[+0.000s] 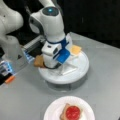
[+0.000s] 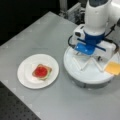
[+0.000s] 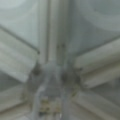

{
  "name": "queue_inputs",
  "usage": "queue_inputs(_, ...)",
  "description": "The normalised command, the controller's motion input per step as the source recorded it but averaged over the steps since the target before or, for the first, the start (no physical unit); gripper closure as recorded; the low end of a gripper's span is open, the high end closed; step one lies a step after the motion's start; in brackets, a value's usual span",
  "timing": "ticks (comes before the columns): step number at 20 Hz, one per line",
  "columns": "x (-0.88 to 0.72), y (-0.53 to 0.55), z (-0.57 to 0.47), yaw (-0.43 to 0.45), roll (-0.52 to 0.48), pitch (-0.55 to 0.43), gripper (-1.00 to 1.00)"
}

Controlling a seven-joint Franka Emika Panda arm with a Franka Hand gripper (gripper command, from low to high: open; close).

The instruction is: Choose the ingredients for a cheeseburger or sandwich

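I see my gripper low over the round tray, grip state unclear, while bread topped with tomato sits on the plate.

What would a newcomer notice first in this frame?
The white arm stands low over the round white turntable, its gripper down among the dividers near the centre. In a front view a brown bread slice lies at the turntable's left edge and a yellow cheese slice at its far edge. On the white plate sits a bread slice topped with a red tomato disc.
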Motion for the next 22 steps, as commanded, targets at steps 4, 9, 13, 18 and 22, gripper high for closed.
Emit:
queue_inputs(4, -0.29, 0.13, -0.22, 0.056, -0.163, -0.176, -1.00)
queue_inputs(9, -0.33, 0.11, -0.22, 0.079, -0.153, -0.160, -1.00)
queue_inputs(13, -0.36, 0.11, -0.21, 0.105, -0.145, -0.156, -1.00)
queue_inputs(18, -0.39, 0.10, -0.17, 0.196, -0.108, -0.131, -1.00)
queue_inputs(22, -0.42, 0.06, -0.14, 0.270, -0.057, -0.099, -1.00)
